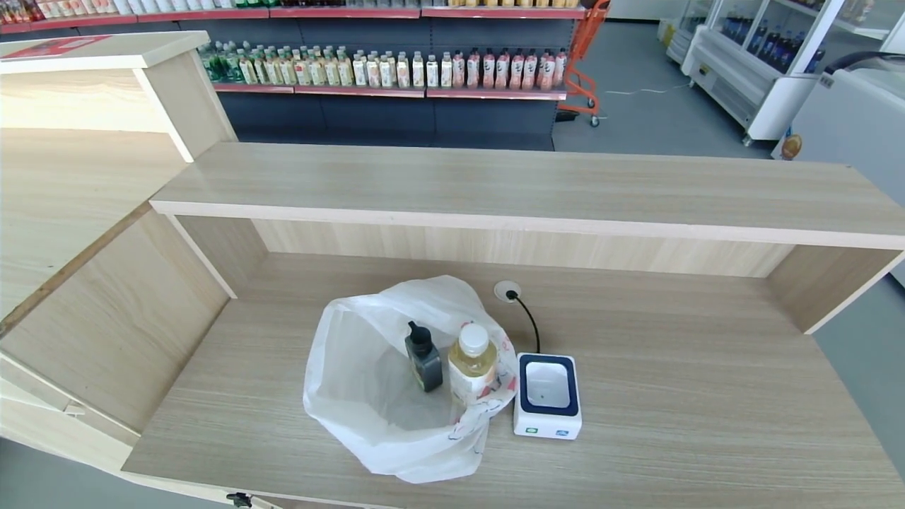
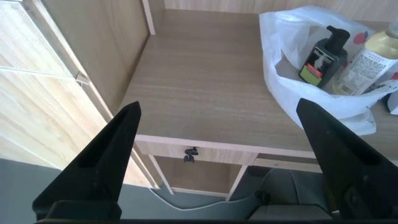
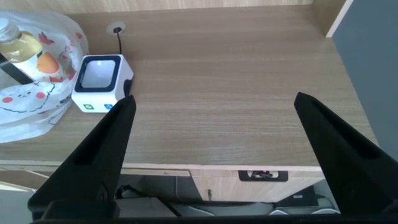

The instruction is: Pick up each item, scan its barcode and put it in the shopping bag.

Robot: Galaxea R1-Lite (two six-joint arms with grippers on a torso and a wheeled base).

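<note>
we find the dark pump bottle (image 1: 423, 360) and juice bottle (image 1: 472, 362) upright in the shopping bag (image 1: 368, 417), just beside the scanner (image 1: 546, 396); we judge the packing done. the left gripper (image 2: 219, 109) and right gripper (image 3: 214, 101) hang empty, fingers (image 2: 106, 162) released.

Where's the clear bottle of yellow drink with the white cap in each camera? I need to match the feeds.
Head view: the clear bottle of yellow drink with a white cap stands in the white plastic shopping bag, between the black pump bottle and the white box scanner.
Left wrist view: the bottle is in the bag, beside the pump bottle.
Right wrist view: the bottle is in the bag, near the scanner.
Shared landmark: the bag.
</note>
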